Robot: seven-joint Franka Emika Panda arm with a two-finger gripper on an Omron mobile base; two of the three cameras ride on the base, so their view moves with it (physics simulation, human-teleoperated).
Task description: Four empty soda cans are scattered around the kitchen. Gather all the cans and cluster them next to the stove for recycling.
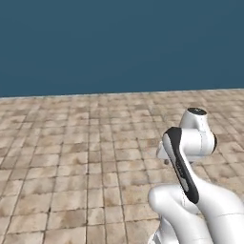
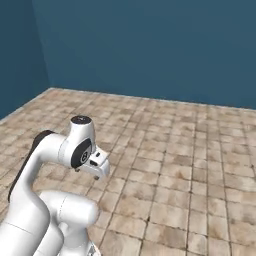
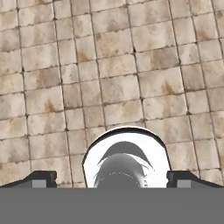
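Observation:
The soda cans and the stove are out of view. My arm is folded over the base, with the hand (image 2: 95,162) pointing down at the brown tiled floor (image 1: 71,157). In the hand view my gripper (image 3: 112,179) is open, its two dark fingertips (image 3: 41,178) set wide apart with nothing between them. Below them lies my own white rounded base, with floor tile around it.
This part of the kitchen has a blue wall (image 1: 119,43) running across the far side of the floor. In the right base view a second blue wall (image 2: 20,55) meets it at a corner on the left. Open tiled floor stretches ahead of the base.

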